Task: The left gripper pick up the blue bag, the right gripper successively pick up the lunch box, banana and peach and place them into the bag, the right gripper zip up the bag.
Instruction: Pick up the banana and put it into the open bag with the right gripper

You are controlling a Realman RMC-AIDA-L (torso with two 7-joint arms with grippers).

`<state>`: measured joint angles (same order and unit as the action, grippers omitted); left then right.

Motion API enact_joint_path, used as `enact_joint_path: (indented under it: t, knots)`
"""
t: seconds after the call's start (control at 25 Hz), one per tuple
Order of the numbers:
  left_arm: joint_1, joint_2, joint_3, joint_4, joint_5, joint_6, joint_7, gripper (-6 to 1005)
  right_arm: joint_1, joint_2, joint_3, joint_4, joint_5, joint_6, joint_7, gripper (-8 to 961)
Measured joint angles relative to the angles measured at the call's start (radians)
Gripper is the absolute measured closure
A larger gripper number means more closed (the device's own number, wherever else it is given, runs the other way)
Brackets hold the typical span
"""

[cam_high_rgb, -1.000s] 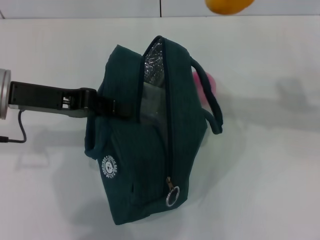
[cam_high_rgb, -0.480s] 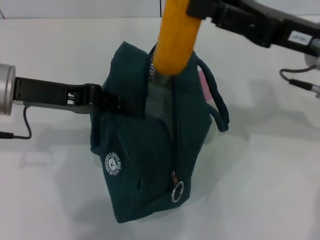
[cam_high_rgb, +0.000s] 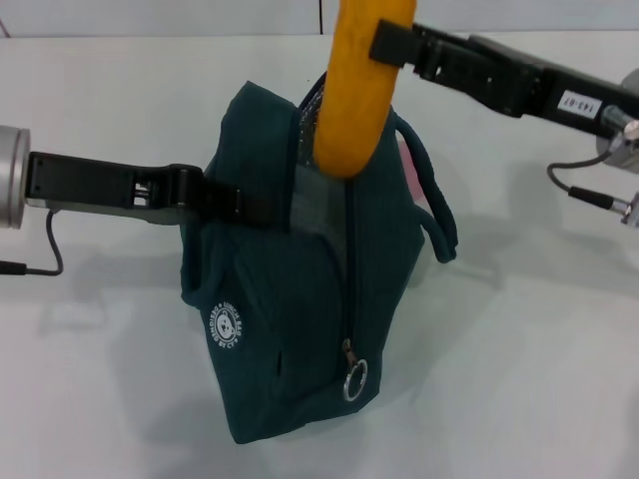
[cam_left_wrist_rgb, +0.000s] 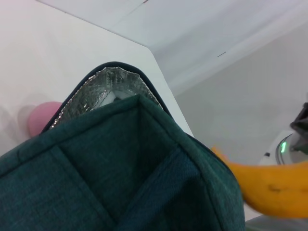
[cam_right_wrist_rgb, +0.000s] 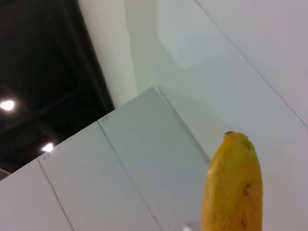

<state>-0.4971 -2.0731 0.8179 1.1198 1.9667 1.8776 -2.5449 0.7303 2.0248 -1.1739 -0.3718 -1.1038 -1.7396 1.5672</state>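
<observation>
The blue bag point(cam_high_rgb: 290, 299) stands upright on the white table, its zipper open at the top with silver foil lining point(cam_left_wrist_rgb: 106, 86) showing. My left gripper point(cam_high_rgb: 215, 203) reaches in from the left and is shut on the bag's near side by its handle. From the upper right, my right gripper point(cam_high_rgb: 387, 42) is shut on the banana point(cam_high_rgb: 357, 95), which hangs almost upright with its lower end in the bag's opening. The banana point(cam_left_wrist_rgb: 274, 187) also shows in the left wrist view, and the banana point(cam_right_wrist_rgb: 233, 187) in the right wrist view. The pink peach point(cam_high_rgb: 410, 172) lies on the table behind the bag. The lunch box is hidden.
The bag's ring zipper pull point(cam_high_rgb: 353, 379) hangs at the near end of the zip. The far handle point(cam_high_rgb: 434, 200) loops out on the right. A cable point(cam_high_rgb: 589, 195) trails on the table at the left edge.
The right gripper has brought the banana in from the top edge and down over the bag; its lower end now sits lower in the opening. The left gripper and bag have shifted slightly.
</observation>
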Motion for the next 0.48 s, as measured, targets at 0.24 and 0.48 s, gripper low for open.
enact_joint_path:
  t: [0.24, 0.48]
  knots:
    - [0.001, -0.002, -0.002, 0.0, 0.0, -0.001, 0.006, 957, -0.011, 0.003, -0.014, 0.087, -0.002, 0.048, -0.031, 531]
    - [0.001, -0.003, -0.002, 0.0, 0.0, -0.003, 0.014, 957, -0.016, 0.003, -0.056, 0.141, 0.004, 0.082, -0.046, 530]
